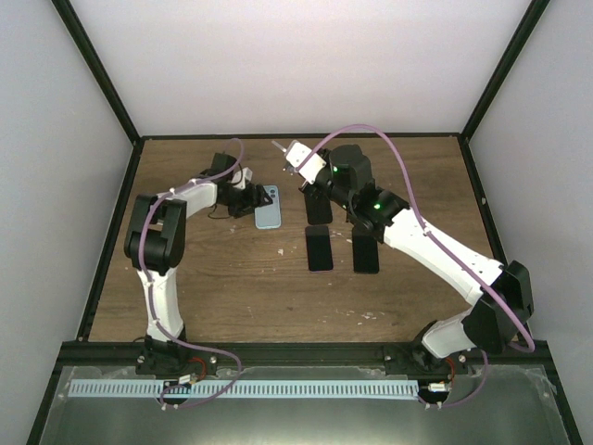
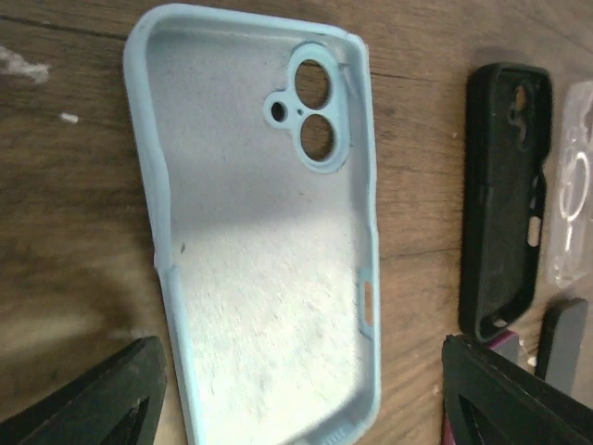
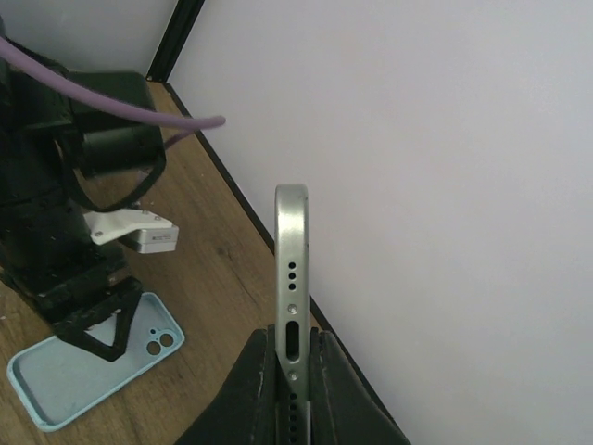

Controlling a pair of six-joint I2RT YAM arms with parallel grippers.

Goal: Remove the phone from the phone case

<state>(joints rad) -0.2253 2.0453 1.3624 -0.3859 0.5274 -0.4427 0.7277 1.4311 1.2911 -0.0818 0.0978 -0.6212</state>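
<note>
Nearest the arm bases, two black slabs [image 1: 320, 248] lie flat and side by side on the wooden table [image 1: 232, 287]; whether they are cases or phones cannot be told from above. Farther in, on the left, the light-blue phone case [image 2: 259, 278] lies on the wood with its hollow side up and nothing in it, its camera cut-outs at the far end. The left gripper [image 1: 248, 198] hangs over the case's far half with its jaws spread wide, one dark finger [image 2: 102, 399] on each side of the case and neither one gripping it. Just to the right of the blue case in the left wrist view lies a black case [image 2: 505, 204], also hollow side up, and beside that a clear case [image 2: 574, 213] cut off by the frame edge. Farthest back, the right gripper [image 3: 293, 371] is raised above the table near the back wall [image 3: 445, 185], its jaws closed tight on the phone [image 3: 291, 260]. The phone stands on edge with its silver rim and port toward the wrist camera, wholly out of the blue case and well apart from it.
</note>
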